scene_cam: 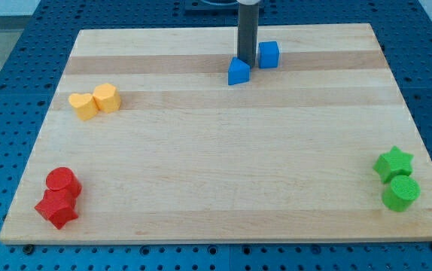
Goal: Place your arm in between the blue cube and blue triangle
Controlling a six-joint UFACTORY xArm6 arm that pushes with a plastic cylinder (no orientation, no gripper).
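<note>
The blue cube sits near the view's top, right of centre. The blue triangle lies just left of and below it. My rod comes down from the view's top edge between them. My tip stands right behind the triangle's upper right edge and just left of the cube. Whether the tip touches either block cannot be told.
Wooden board on a blue perforated table. A yellow heart and yellow hexagon sit at the left. A red cylinder and red star lie at bottom left. A green star and green cylinder lie at bottom right.
</note>
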